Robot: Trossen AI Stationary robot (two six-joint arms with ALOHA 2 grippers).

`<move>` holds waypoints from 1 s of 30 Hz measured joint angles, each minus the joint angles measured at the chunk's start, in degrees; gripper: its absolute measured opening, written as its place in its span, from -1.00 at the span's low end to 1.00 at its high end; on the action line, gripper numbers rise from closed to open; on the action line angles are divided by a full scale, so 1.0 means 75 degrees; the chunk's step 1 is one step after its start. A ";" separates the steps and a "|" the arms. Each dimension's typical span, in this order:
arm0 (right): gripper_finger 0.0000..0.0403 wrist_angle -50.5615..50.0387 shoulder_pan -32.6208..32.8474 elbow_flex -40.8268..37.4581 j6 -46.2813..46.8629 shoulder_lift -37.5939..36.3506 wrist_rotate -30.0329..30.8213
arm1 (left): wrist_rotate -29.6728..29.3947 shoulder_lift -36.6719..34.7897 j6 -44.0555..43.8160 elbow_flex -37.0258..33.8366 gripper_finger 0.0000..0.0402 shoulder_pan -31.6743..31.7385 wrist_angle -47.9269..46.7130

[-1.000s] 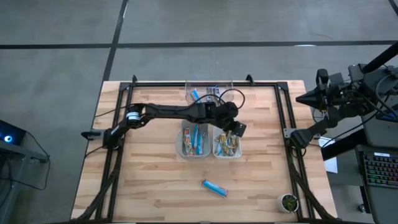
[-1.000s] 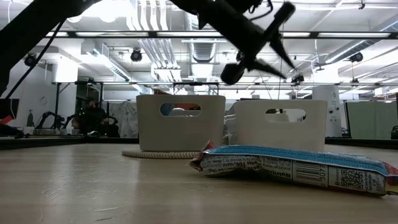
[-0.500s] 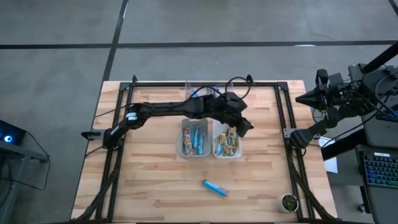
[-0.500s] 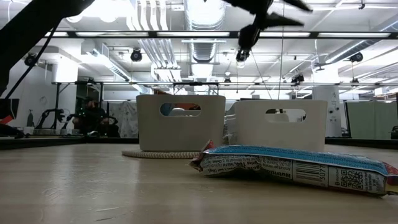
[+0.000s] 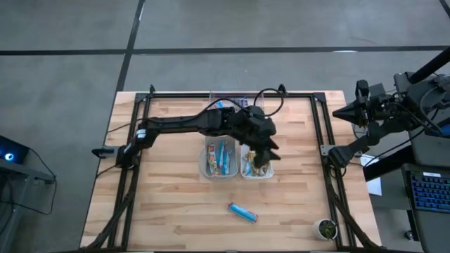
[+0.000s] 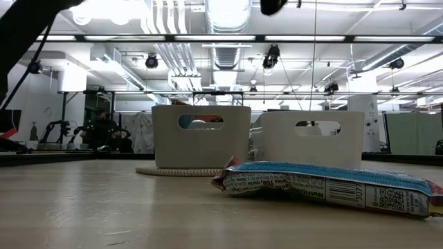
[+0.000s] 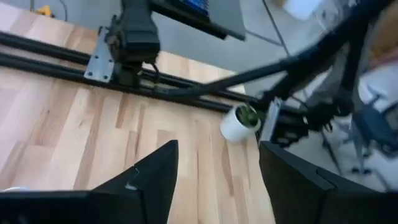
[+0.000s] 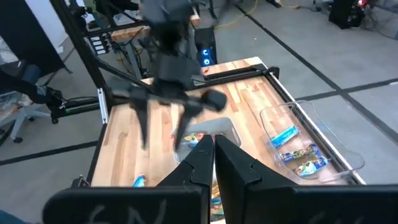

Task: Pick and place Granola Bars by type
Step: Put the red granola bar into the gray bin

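Note:
Two grey bins stand side by side mid-table. The left bin (image 5: 219,158) holds blue Granola Bars and a red-and-gold one, and the right bin (image 5: 256,163) holds mostly greenish-gold ones. A clear bin (image 5: 235,102) at the far edge holds a few bars of both kinds (image 8: 292,144). One blue bar (image 5: 242,211) lies flat on the table near the front, close up in the low view (image 6: 325,183). My left gripper (image 5: 262,156) hangs open above the right bin with nothing between its fingers (image 7: 217,149). My right gripper (image 8: 213,146) is shut and parked beyond the table's right edge (image 5: 339,112).
A black frame rail (image 5: 320,133) runs around the tabletop. A small white pot with a plant (image 5: 326,228) sits at the near right corner. Bare wood lies left and right of the bins. A keyboard and other gear (image 5: 429,193) stand off the table's right side.
My left gripper has risen from just over the right bin until it is almost out of the low view at the top. It has rolled about its own line, and its fingers now stand wider apart. The bars and bins lie as before.

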 joint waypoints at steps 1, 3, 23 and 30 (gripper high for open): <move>-0.96 0.0004 0.0000 -0.0041 0.0069 0.0014 0.0006 | 0.0001 -0.0108 0.0149 0.0028 0.02 -0.0027 -0.0210; -0.96 0.0020 0.0000 -0.0176 0.0095 0.0090 -0.0006 | -0.0005 -0.0359 0.0232 0.0043 0.02 -0.0077 -0.0835; -0.96 0.1223 0.0092 -0.0994 0.1213 0.2190 -0.0484 | -0.2669 -0.3539 0.1867 -0.0988 -0.99 -0.0743 -0.3279; -0.96 0.1718 0.0676 -0.1023 0.2090 0.3319 -0.0439 | -0.2738 -0.5549 0.1742 -0.4131 -1.00 -0.1025 -0.1864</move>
